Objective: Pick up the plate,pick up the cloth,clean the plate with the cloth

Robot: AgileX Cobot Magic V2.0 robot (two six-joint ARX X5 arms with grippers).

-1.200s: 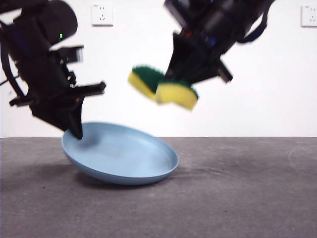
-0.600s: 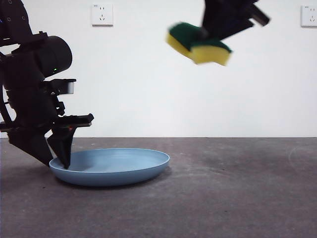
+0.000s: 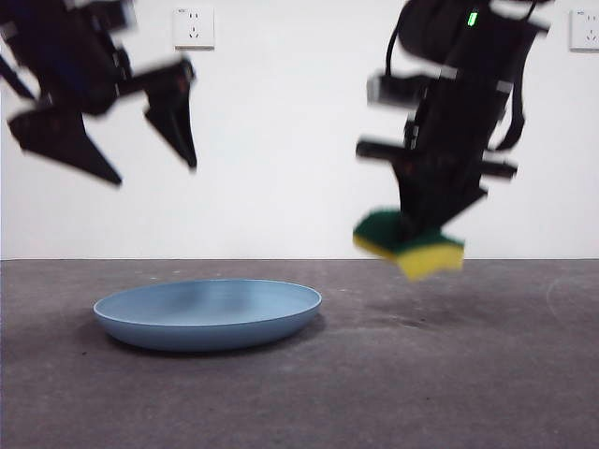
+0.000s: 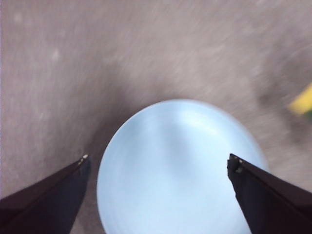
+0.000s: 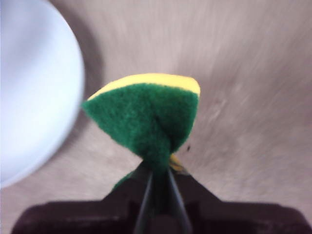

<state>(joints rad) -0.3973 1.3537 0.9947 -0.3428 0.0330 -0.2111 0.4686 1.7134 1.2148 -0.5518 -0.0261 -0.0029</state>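
The plate (image 3: 208,313) lies flat on the table (image 3: 421,393), left of centre. High above it the left gripper (image 3: 140,140) hangs empty, fingers spread. To the right, the right gripper (image 3: 426,224) pinches the sponge (image 3: 410,246) just above the table; lower it gently before letting go.

Nothing here can be read. The two wall sockets (image 3: 193,27) behind my pincers each carry a tiny dark mark at their top edge, one above my left pincer (image 3: 140,131) and the other (image 3: 584,30) off beyond my right pincer (image 3: 423,238), but the marks are too small and blurred to make out. I find no label, brand, number or sign on the plate (image 3: 208,314), the sponge (image 3: 410,245) or the counter (image 3: 449,374).
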